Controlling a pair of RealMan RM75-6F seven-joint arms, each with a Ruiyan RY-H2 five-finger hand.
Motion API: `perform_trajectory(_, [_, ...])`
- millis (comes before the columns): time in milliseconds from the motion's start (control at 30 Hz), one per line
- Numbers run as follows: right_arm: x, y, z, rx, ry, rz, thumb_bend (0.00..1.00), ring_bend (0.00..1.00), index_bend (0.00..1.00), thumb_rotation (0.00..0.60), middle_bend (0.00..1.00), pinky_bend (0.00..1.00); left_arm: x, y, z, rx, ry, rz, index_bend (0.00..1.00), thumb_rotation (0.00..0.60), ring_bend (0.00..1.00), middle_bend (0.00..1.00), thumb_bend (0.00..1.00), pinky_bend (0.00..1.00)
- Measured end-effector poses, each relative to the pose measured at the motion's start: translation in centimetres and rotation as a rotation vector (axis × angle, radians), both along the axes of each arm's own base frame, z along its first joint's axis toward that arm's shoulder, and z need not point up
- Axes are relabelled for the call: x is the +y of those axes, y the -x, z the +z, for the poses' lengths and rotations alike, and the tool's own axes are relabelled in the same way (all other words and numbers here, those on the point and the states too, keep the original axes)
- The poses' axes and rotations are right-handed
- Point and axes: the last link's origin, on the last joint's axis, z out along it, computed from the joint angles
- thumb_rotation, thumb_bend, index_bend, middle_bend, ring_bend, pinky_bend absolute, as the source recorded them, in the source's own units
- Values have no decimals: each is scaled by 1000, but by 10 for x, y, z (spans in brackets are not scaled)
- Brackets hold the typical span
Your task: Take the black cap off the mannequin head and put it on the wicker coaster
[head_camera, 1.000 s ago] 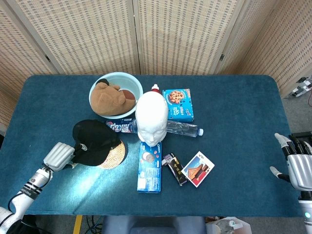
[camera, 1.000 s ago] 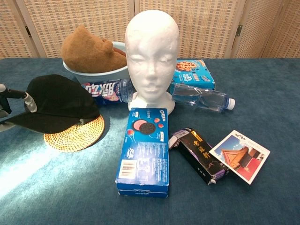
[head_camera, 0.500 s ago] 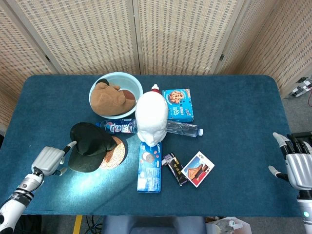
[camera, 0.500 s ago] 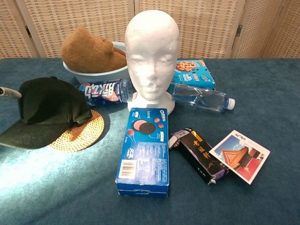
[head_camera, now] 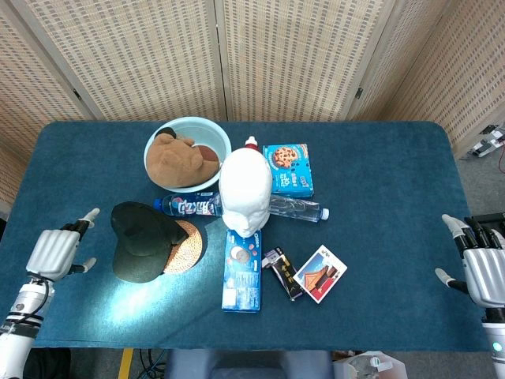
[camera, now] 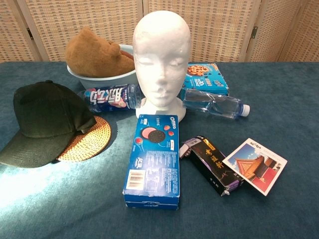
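released: left hand [head_camera: 55,251] now empty, fingers spread, drawn back | black cap [head_camera: 142,239] just right of it, half over wicker coaster [head_camera: 184,245] | mannequin head [head_camera: 244,192] bare | right hand [head_camera: 480,268] idle, fingers apart | placement looks done

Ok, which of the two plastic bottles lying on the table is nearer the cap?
The bottle with the blue label, left of the white mannequin head, beside the black cap. The clear bottle lies right of the head.

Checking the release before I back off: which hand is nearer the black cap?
Left. The left hand sits open just off the black cap toward the table's left edge, not touching it. The right hand is at the far right edge, across the table.
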Motion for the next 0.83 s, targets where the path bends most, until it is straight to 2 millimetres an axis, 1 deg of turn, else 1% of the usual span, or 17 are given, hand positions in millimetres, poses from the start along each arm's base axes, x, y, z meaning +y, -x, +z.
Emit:
perform_trajectory(167, [-1, -1, -2, 10, -20, 6, 35, 107, 144, 600, 197, 176, -9, 2, 13, -95, -137, -16, 0, 600, 323, 276, 174, 569])
perform_trajectory(300, [-1, -1, -3, 3, -38, 12, 35, 107, 144, 600, 205, 176, -19, 5, 18, -130, -198, -4, 0, 600, 279, 247, 174, 461])
perform_trajectory(333, [-1, -2, -4, -1, -43, 14, 37, 107, 144, 600, 206, 176, -22, 6, 18, -133, -201, 3, 0, 600, 272, 240, 174, 447])
perform_trajectory(500, [-1, -4, -6, -18, -73, 38, 41, 107, 145, 600, 210, 176, -33, 8, 17, -118, -213, 29, 0, 600, 265, 233, 174, 429])
perform_trajectory(833, [-6, -8, -11, -34, -106, 56, 41, 107, 146, 600, 210, 176, -53, 6, 11, -67, -213, 24, 0, 600, 265, 228, 174, 406])
